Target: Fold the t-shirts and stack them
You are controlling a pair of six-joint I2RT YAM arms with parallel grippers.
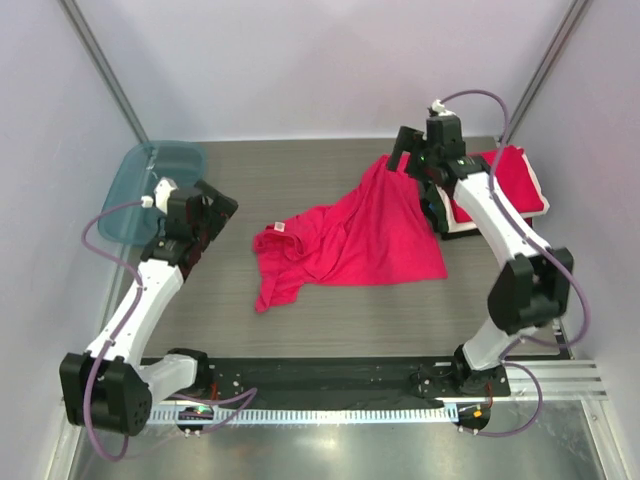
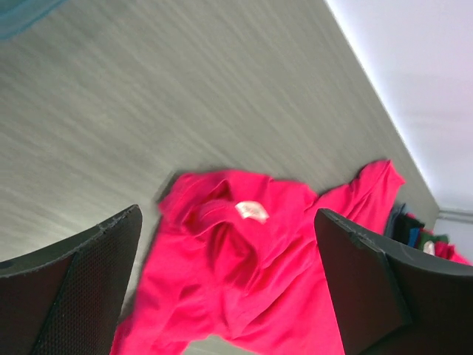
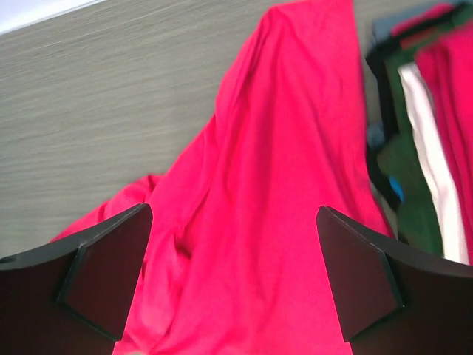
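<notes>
Pale plain walls surround a grey, wood-grained tabletop seen from above, with two robot arms mounted at the bottom edge. One crimson t-shirt lies crumpled in the middle of the frame, its white neck label showing at its left end. Its fabric is soft and matte, bunched into loose folds, and it narrows to a point at the upper right. That point reaches toward a folded pile of shirts at the upper right of the frame. The pile is red on top, with white and dark green layers visible at its edge.

A translucent teal tray sits at the upper left, well apart from the shirt. The left end effector is spread wide and holds nothing, with the collar end of the shirt below it. The right end effector is likewise wide open and empty above the shirt's right part.

The step in hand appears to be laying this shirt out before folding. The next move probably calls for each arm to pinch an edge and pull the cloth flat.
</notes>
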